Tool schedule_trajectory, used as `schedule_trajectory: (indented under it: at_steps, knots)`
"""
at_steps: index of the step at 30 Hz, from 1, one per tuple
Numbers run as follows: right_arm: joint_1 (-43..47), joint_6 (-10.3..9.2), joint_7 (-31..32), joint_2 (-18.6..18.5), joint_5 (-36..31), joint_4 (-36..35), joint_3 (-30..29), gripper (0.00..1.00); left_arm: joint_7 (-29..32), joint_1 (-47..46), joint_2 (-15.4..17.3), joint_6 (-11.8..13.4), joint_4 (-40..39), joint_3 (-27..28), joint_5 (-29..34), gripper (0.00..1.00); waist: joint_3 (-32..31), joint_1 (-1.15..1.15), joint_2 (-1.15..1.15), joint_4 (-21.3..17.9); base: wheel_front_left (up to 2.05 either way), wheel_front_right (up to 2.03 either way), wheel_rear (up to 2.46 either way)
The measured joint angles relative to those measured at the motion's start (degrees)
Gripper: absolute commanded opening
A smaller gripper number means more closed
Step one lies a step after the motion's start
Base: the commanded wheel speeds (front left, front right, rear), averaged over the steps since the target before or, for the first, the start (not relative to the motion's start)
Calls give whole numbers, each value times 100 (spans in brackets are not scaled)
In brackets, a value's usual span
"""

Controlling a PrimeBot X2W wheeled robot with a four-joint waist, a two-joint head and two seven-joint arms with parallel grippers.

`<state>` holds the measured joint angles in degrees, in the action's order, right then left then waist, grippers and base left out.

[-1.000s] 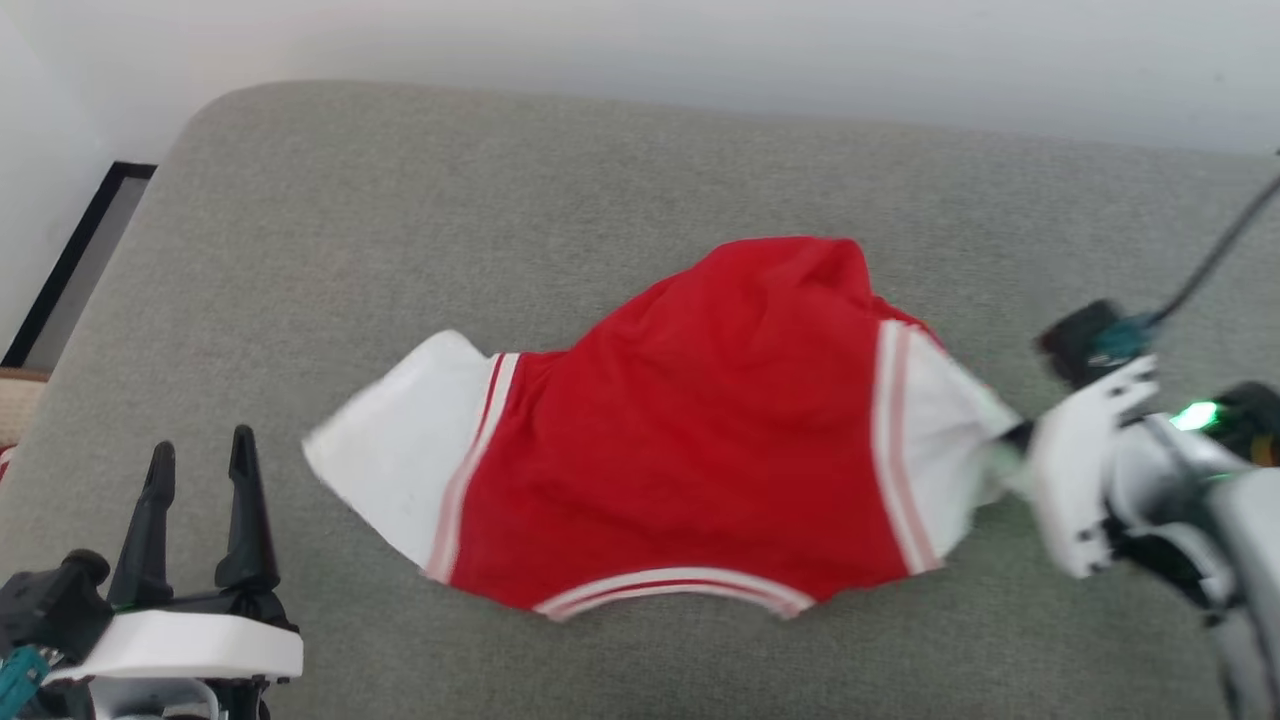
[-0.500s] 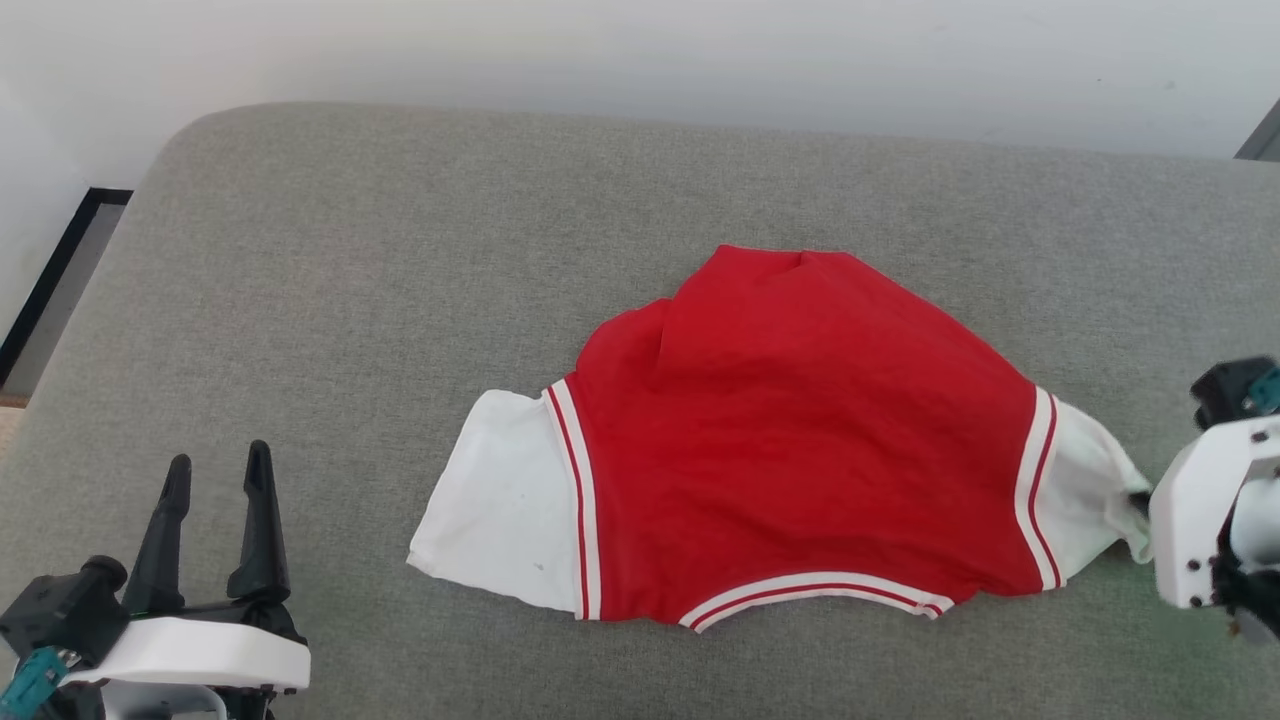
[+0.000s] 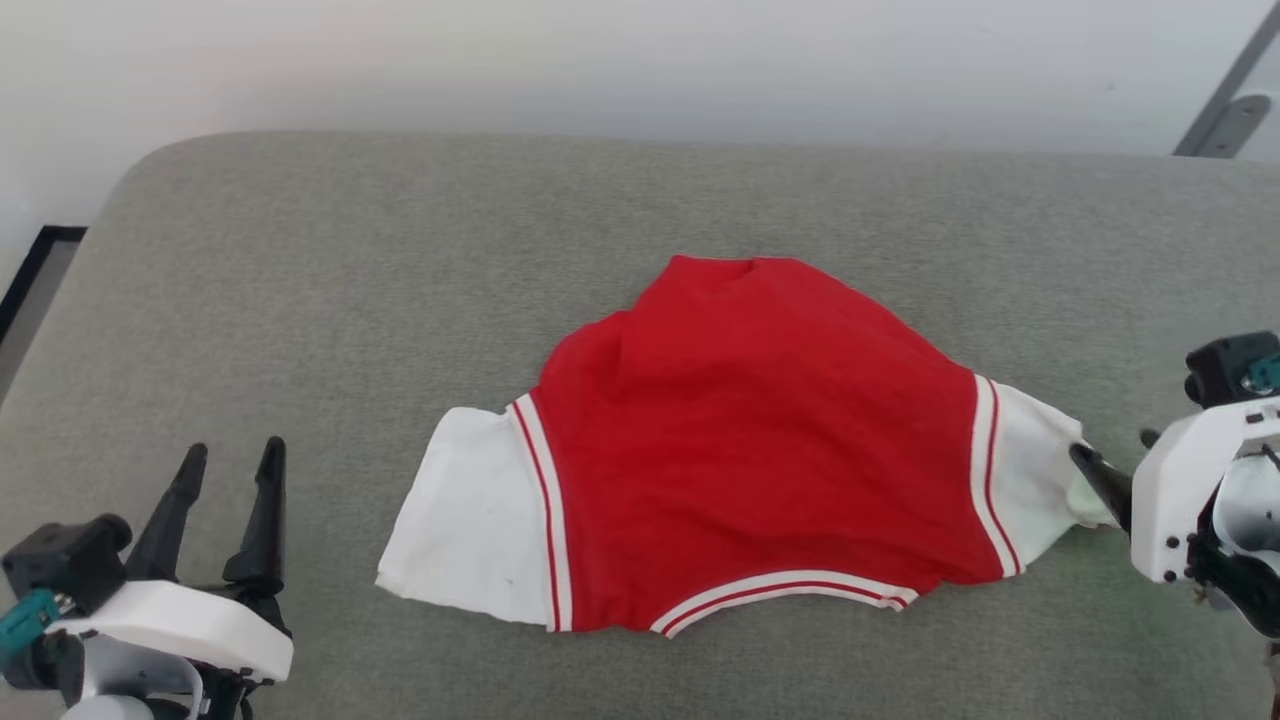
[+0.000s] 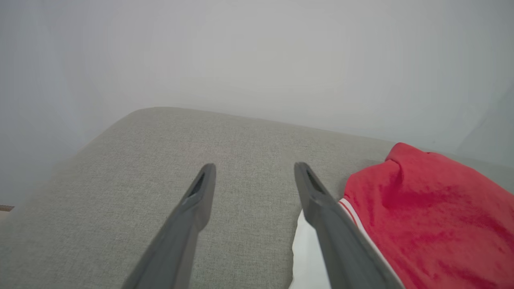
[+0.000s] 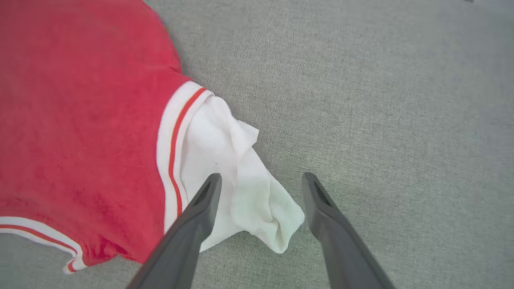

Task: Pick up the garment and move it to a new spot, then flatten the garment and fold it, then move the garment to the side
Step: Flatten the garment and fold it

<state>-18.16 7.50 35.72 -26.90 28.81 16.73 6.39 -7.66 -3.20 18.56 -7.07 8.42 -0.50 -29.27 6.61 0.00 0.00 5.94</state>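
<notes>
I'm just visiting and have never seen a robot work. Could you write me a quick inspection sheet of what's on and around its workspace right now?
Surface: grey fabric cushion, bare around the work.
Job's things: garment, red with white sleeves and striped trim, lying spread but rumpled, its top edge bunched.
Clutter: nothing seen.
Grippers: left gripper open, over bare cushion, apart from the garment's near sleeve. Right gripper open, with the crumpled end of the other sleeve lying between its fingers, not clamped.
Cables: nothing seen.
Surroundings: pale wall behind the cushion, a dark-framed strip at the left edge, a grey metal bar at the upper right.
</notes>
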Motion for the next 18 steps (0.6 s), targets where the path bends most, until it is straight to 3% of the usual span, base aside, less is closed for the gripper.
schedule_trajectory:
  at_steps: [9, 18]
  knots:
    - [361, 0, -633, 388, -338, -1195, -588, 100, 1226, -1, 490, -9, -191, -309, -400, 100, 4, 0, 0, -376, 0, 0, 0]
    - [594, 0, -2078, 1176, -971, -1894, -918, 100, 2874, -157, 857, 172, 31, -487, -704, 100, 146, 0, 0, -787, 0, 0, 0]
